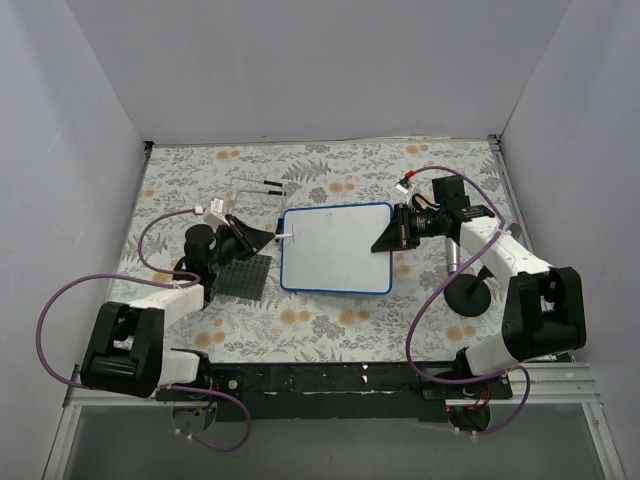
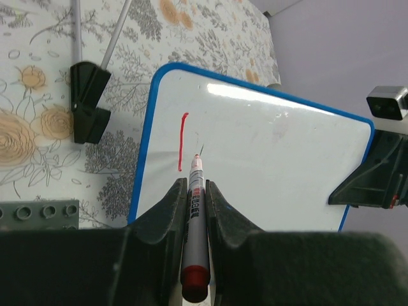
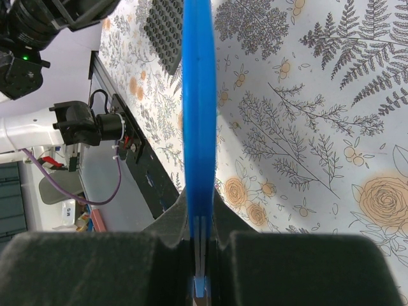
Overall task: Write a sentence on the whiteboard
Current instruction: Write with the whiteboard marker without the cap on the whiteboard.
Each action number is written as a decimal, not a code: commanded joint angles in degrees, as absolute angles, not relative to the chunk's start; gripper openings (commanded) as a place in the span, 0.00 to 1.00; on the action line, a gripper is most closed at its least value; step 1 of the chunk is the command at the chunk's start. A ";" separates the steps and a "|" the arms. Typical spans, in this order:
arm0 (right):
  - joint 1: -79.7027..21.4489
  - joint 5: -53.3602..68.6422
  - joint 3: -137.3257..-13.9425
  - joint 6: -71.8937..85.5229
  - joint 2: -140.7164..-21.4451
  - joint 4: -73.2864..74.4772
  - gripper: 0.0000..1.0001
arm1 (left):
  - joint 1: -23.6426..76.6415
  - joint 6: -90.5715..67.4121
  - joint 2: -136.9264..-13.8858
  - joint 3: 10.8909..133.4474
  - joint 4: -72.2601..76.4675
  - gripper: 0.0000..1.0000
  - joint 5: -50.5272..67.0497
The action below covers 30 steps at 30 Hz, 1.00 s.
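The whiteboard (image 1: 335,250), white with a thin blue rim, is held up above the middle of the table by my right gripper. My left gripper (image 2: 194,186) is shut on a red-capped marker (image 2: 194,217). The marker's tip rests on the board near its left edge, just right of a single red stroke (image 2: 183,140), the only mark of the sentence that shows. From above, my left gripper (image 1: 262,238) sits at the board's left side. My right gripper (image 1: 388,238) is shut on the right rim. The right wrist view shows that blue rim (image 3: 199,95) edge-on between the right gripper's (image 3: 200,213) fingers.
A dark grey studded plate (image 1: 245,275) lies just left of the board, under my left arm. A thin rod stand with black feet (image 1: 258,188) sits behind it. A black round-based post (image 1: 468,295) stands by the right arm. Walls close off three sides.
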<state>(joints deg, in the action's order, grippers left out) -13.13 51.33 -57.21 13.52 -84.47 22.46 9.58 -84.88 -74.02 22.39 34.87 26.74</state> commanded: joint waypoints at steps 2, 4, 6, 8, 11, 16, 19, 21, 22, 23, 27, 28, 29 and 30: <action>-13.18 49.66 -56.43 10.99 -83.06 22.06 0.01 | 9.67 -84.73 -73.74 28.29 34.19 0.00 23.12; -13.27 49.57 -56.43 10.99 -83.06 21.97 0.01 | 9.67 -84.55 -75.57 29.26 34.28 0.00 22.68; -13.18 49.57 -56.43 10.99 -83.14 21.97 0.01 | 9.76 -84.46 -76.99 30.32 34.45 0.00 22.67; -13.18 49.66 -56.43 10.99 -83.14 21.97 0.01 | 9.75 -84.29 -78.48 30.76 34.54 0.00 22.59; -13.18 49.66 -56.43 10.99 -83.23 21.97 0.01 | 9.67 -83.85 -79.28 31.11 34.54 0.00 22.59; -13.27 49.66 -56.60 10.99 -83.85 21.97 0.01 | 9.76 -83.41 -79.63 31.03 34.45 0.00 23.03; -13.18 49.75 -56.69 10.99 -84.11 22.06 0.01 | 9.76 -83.23 -80.33 31.11 34.89 0.00 23.38; -13.18 49.57 -56.69 10.99 -84.11 21.97 0.01 | 9.67 -83.15 -81.29 31.11 35.16 0.00 23.47; -13.18 49.57 -56.69 10.99 -84.11 22.06 0.01 | 9.75 -82.97 -81.56 31.37 34.98 0.00 23.55; -13.18 49.57 -56.69 10.90 -84.02 22.06 0.01 | 9.76 -82.88 -81.82 31.46 35.07 0.00 23.73; -13.18 49.57 -56.69 10.90 -83.94 21.97 0.01 | 9.75 -82.79 -82.62 31.55 35.24 0.00 23.99; -13.27 49.48 -56.69 10.90 -84.02 22.06 0.01 | 9.67 -82.88 -82.70 31.47 35.51 0.00 24.08; -13.18 49.48 -56.69 10.90 -84.11 22.06 0.01 | 9.75 -82.88 -82.71 31.46 35.59 0.00 24.26; -13.18 49.48 -56.78 10.90 -84.11 22.06 0.01 | 9.76 -83.05 -82.88 31.46 35.77 0.00 24.52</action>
<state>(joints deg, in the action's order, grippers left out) -13.08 51.16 -57.19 14.48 -84.49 22.57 9.58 -84.18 -82.30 30.09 35.18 23.73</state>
